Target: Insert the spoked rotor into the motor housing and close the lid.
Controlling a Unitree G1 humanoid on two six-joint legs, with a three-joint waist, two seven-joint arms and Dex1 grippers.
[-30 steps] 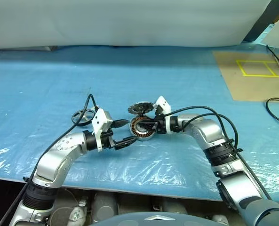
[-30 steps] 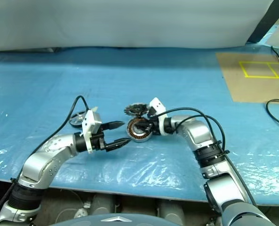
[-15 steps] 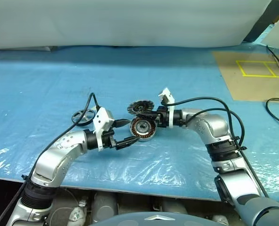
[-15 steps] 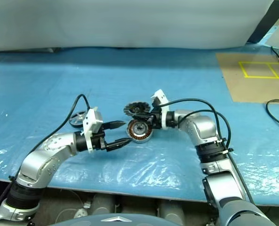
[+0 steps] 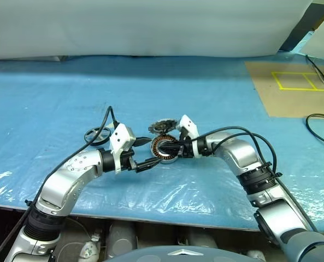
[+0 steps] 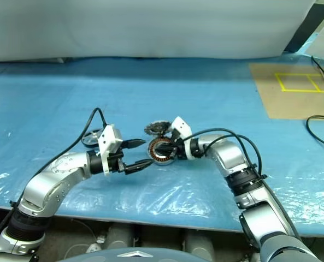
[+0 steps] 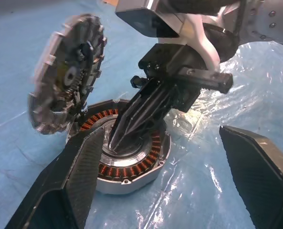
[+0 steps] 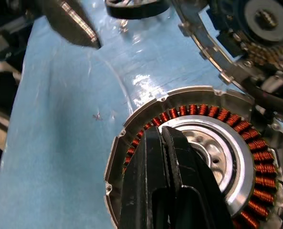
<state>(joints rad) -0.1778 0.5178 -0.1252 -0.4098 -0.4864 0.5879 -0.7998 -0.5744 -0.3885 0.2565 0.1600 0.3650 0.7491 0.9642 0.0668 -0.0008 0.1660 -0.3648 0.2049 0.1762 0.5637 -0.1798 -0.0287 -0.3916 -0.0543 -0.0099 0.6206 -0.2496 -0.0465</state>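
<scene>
Motor housing (image 7: 131, 162) flat, opening up; lid (image 7: 67, 78) on edge beside.

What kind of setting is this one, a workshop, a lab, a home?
Most likely a robot test lab or workshop bench: a table under a blue plastic sheet, a plain white backdrop, and motor parts laid out, including an open motor housing and finned lid.
</scene>
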